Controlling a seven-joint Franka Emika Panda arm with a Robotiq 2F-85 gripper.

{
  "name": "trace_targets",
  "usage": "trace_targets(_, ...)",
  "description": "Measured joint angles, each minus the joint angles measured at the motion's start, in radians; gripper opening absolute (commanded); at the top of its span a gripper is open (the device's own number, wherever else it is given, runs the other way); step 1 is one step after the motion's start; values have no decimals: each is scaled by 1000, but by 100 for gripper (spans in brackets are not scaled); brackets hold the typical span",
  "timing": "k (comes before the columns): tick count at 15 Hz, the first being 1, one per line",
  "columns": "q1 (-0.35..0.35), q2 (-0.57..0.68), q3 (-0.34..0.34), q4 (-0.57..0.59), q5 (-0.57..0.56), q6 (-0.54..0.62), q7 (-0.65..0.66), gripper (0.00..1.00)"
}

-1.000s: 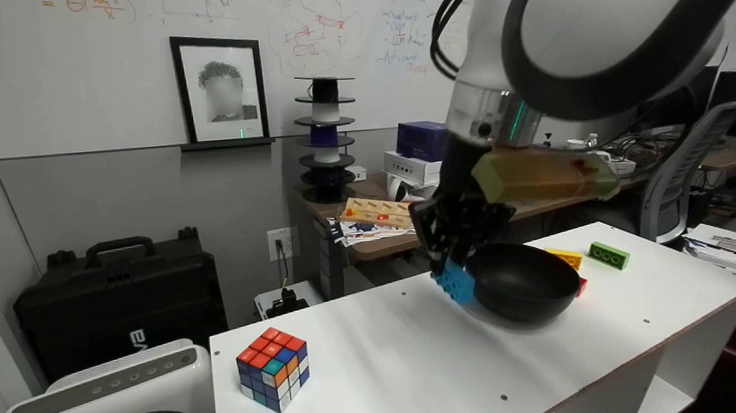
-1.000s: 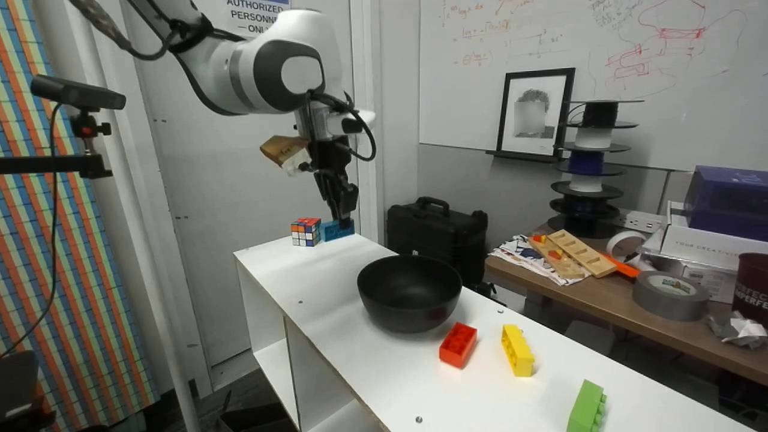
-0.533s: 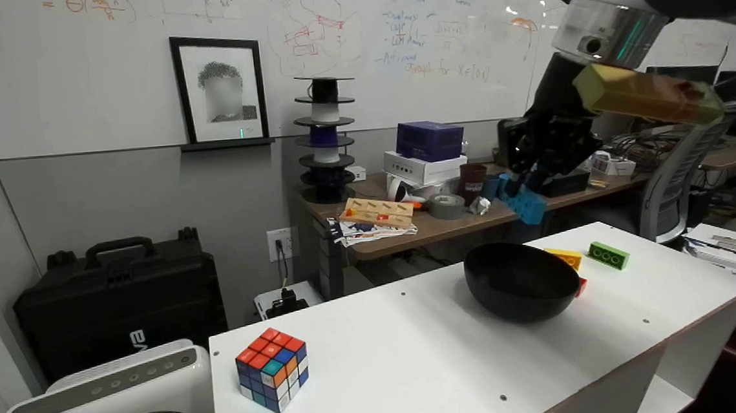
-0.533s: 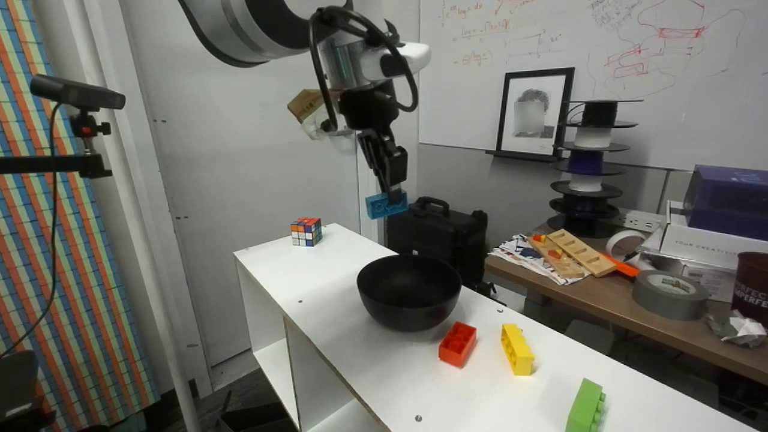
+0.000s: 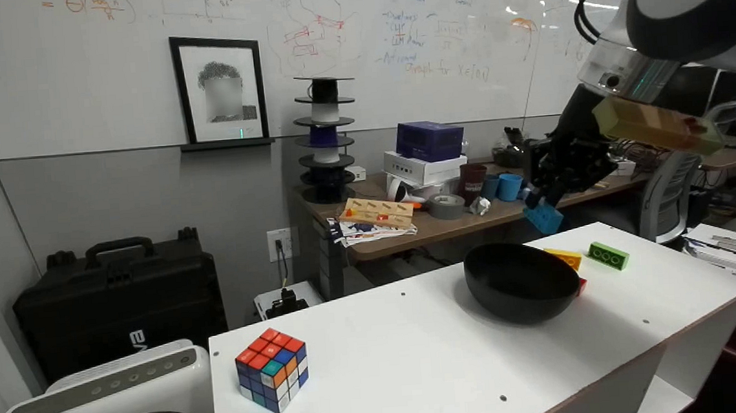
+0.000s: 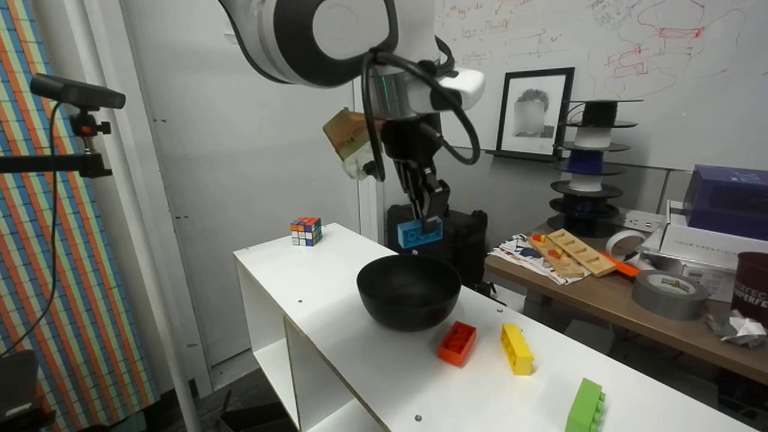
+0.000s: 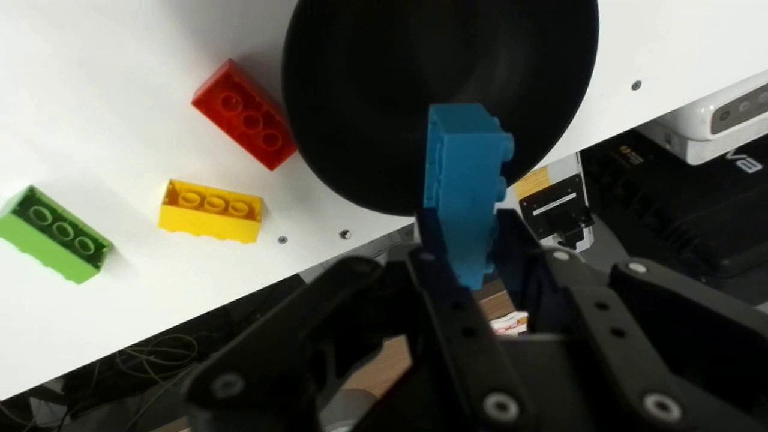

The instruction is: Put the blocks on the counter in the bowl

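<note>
Above the counter (image 6: pixel 327 282), higher than the rim of the bowl (image 6: pixel 402 313): blue block (image 7: pixel 471 174), one, clamped in the gripper (image 7: pixel 467 225), not yet delivered. From the wrist it is seen against the bowl's dark inside; whether all of it is held within the rim cannot be determined.

Progress, as judged: early. One block lifted; none seen in the bowl, though part of its inside is cut off or masked. Left on the counter, three: red block (image 6: pixel 457 345), just beside the bowl, contact not determinable; yellow block (image 6: pixel 517 353), apart from the red block, near the edge facing the desk (image 6: pixel 606 295); green block (image 6: pixel 581 408), well apart, farthest of the three from the bowl. Cube (image 6: pixel 306 231), multicoloured, stood at the counter's other end; not counted among the blocks.

Edges: the bowl is placed near that same desk-side edge, with the desk set apart beyond. A block released too far that way might be lost over the edge. Room: the broadest stretch of counter is found between bowl and cube. Tightest is the spot by the red block, where descent of the gripper could be hampered by the rim. Around the green block, more room is offered.
</note>
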Motion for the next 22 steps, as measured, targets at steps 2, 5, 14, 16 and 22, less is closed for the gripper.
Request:
trace_targets(2,-12,35,33,20,32,-9,-37,67)
trace_targets(5,-18,65,60,39,38,-21,-81,92)
trace_targets(14,-106,-57,41,18,59,-55,-182,100)
trace_targets(16,-141,-89,15,0,80,-63,-183,100)
trace_targets(22,-233,-123,-78,-49,93,-64,-221,100)
